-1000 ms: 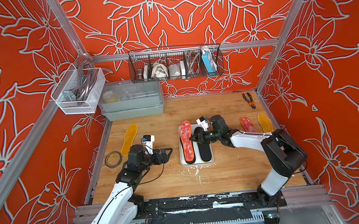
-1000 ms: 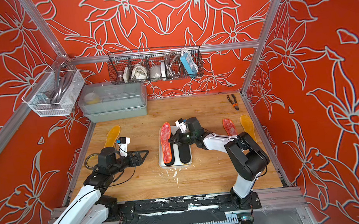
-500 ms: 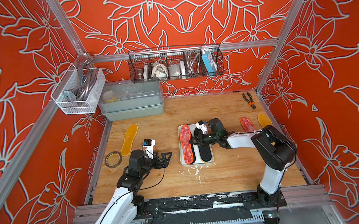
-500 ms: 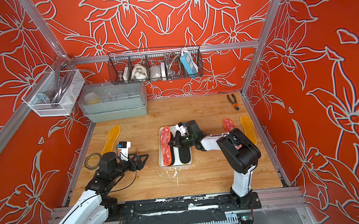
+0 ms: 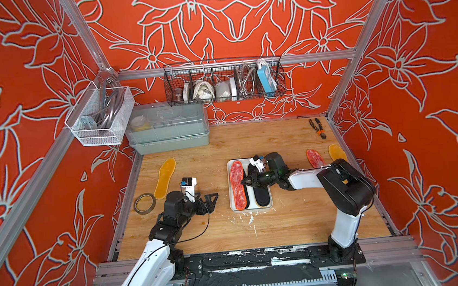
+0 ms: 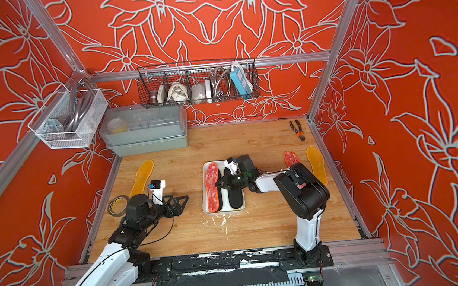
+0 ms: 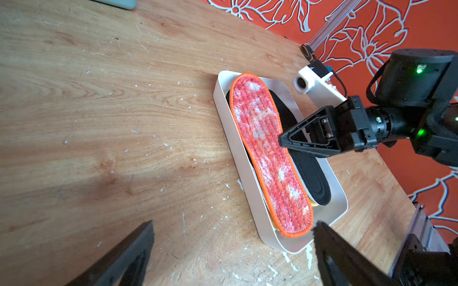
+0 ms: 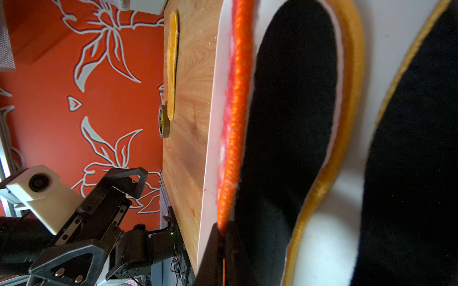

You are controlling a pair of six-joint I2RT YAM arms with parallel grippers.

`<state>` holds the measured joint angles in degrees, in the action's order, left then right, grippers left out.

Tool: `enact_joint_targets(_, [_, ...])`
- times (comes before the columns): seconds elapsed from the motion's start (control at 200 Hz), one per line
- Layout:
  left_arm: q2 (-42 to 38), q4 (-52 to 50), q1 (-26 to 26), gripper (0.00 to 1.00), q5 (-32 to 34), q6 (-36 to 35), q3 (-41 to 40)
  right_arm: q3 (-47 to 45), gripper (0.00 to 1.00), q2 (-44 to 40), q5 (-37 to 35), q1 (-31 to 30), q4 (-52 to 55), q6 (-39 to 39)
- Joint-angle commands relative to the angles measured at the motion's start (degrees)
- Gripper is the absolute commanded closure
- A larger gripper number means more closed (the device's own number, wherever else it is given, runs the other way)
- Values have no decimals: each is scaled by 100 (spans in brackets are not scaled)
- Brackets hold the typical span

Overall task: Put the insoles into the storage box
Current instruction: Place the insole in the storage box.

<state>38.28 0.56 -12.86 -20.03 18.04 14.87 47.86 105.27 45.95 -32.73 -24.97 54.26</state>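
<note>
Right wrist view: the red insole (image 8: 238,99) is pinched by its rim in the right claw (image 8: 220,232) and, ahead of the claw, is tilted against the wall of the box (image 8: 213,123). Released so, it could be tipped out. The left claw (image 5: 210,203) is spread wide, empty.

White storage box (image 5: 251,207), mottled red-white insole (image 5: 238,185) with orange rim, black insole (image 5: 261,196), amber insole (image 5: 164,177), orange floral walls (image 5: 211,23)
</note>
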Motion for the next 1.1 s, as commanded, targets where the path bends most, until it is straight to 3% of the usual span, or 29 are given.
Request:
enact_joint_targets(0.0, [18, 129, -32, 0, 75, -22, -57, 127, 100, 127, -95, 21, 167, -186])
enact_joint_targets(0.185, [21, 120, -32, 1, 107, -14, -63, 170, 99, 163, -175, 21, 305, -275])
enact_joint_targets(0.35, [35, 129, -33, 1, 131, -15, -57, 237, 90, 186, -210, 18, 412, -315])
enact_joint_targets(0.615, [22, 120, -30, 1, 170, -4, -59, 390, 69, -59, -291, 17, 877, -492])
enact_joint_targets(0.771, [-13, 112, -32, 0, 176, -3, -52, 562, 56, -537, -581, 18, 1818, -927])
enact_joint_targets(0.976, [-197, -115, -41, 0, 318, 113, 217, 953, 47, -1466, -1881, 147, 4045, -1912])
enact_joint_targets(1.091, [-46, -113, -338, 0, 449, 374, 600, 885, 40, -2086, -3526, 548, 4899, -2405])
